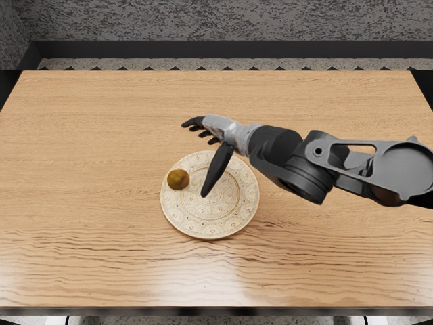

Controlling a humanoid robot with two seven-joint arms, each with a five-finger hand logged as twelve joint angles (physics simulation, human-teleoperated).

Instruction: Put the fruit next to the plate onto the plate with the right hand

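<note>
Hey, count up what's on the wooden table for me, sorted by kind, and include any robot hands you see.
Fruit: 1, yellow-brown, sitting on the plate's left rim
Plate: 1, round and patterned, on the table
Right hand: 1, fingers open, over the plate's far edge
Total: 3

The right arm [325,166] comes in from the right edge and stretches to the left across the middle of the view. The right hand [218,128] is loose and holds nothing. Its fingers [194,124] are spread and point left, and one long finger [217,169] points downward, apart from the others.
</note>
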